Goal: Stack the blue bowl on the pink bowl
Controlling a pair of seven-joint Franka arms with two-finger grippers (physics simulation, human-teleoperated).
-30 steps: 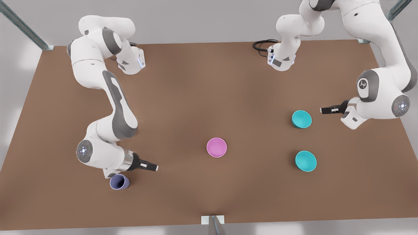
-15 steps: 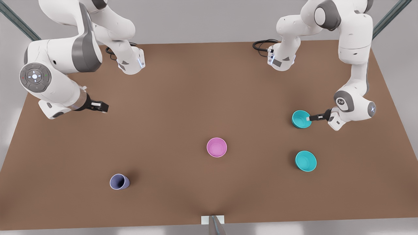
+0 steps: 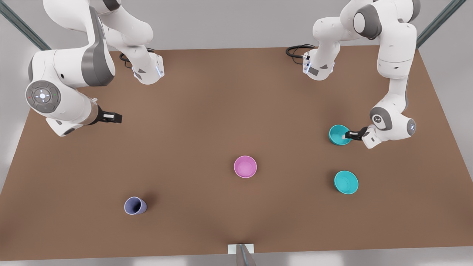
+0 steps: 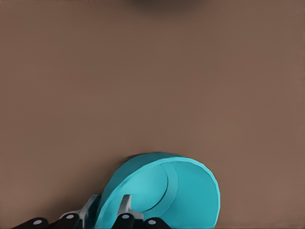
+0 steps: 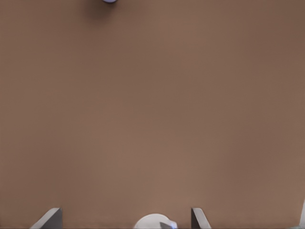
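On blue bowl's (image 3: 337, 133) rim, left pincer (image 3: 346, 135).

Two glossy white arms with grey joint caps, black gripper (image 3: 349, 135) fingers, black cable (image 3: 295, 51) coiled at one base.

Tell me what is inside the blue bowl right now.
One finger of the left gripper reaches inside the blue bowl, the other stands outside, the wall between them. The rest of the inside looks bare; the part under the finger is hidden.
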